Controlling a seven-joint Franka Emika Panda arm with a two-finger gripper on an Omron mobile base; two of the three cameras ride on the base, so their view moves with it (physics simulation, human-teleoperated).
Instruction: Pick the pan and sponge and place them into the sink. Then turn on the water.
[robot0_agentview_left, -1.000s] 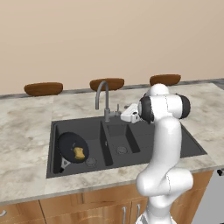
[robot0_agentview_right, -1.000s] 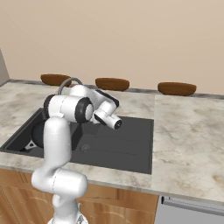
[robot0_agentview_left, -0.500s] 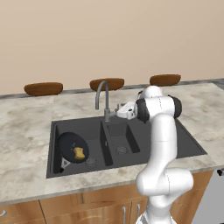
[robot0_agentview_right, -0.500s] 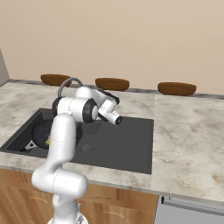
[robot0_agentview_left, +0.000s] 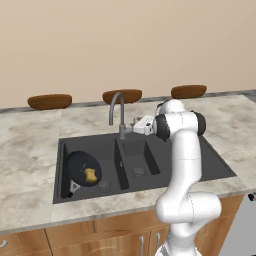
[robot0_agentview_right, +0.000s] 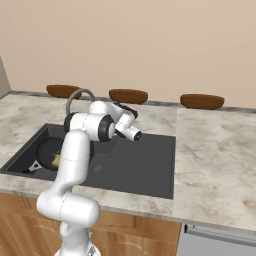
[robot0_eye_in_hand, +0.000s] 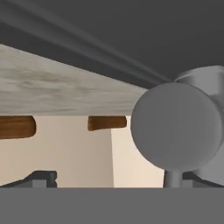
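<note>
While bent low, end effector (robot0_agentview_left: 136, 125) beside faucet (robot0_agentview_left: 117, 111)

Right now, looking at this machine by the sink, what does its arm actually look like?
A smooth, glossy white arm built of rounded tube-like segments, bulging where it bends, with dark grey rings and caps at the joints. It rises from a fat white base. At its end sits a small white gripper with dark parts; its jaws end in small dark tips. No loose cables or markings are visible.
</note>
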